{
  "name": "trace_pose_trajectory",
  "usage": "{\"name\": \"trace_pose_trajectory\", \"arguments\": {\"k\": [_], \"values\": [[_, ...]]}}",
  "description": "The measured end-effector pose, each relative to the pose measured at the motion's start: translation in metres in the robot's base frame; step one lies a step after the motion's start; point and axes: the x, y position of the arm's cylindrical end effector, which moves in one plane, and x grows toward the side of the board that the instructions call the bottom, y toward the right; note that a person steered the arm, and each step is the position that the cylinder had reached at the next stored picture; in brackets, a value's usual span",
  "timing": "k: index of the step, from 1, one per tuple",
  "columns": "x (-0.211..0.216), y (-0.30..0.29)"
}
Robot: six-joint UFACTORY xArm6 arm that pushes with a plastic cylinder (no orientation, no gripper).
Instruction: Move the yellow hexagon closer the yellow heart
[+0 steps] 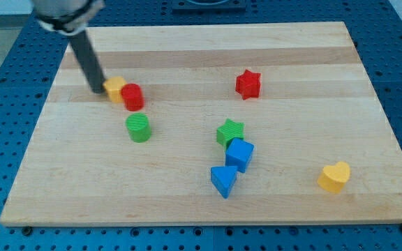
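Note:
The yellow hexagon (pixel 114 88) lies at the view's upper left, touching a red cylinder (pixel 132 97) on its right. The yellow heart (pixel 334 176) lies far off at the view's lower right. My tip (pixel 97 90) is at the hexagon's left side, touching it or nearly so. The dark rod slants up to the view's top left.
A green cylinder (pixel 139 128) sits below the red cylinder. A red star (pixel 248 84) is at the upper middle right. A green star (pixel 229 132), a blue cube (pixel 240 154) and a blue triangle (pixel 222 180) cluster near the middle bottom. The wooden board (pixel 208 49) rests on a blue perforated table.

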Motion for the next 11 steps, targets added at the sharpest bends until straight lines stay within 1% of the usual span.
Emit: {"name": "trace_pose_trajectory", "arguments": {"k": [2, 3, 4, 5, 6, 7, 8, 9, 10, 11], "values": [[0.027, 0.144], [0.039, 0.15], [0.044, 0.118], [0.054, 0.14], [0.068, 0.212], [0.083, 0.272], [0.075, 0.301], [0.094, 0.32], [0.102, 0.309], [0.107, 0.276]]}}
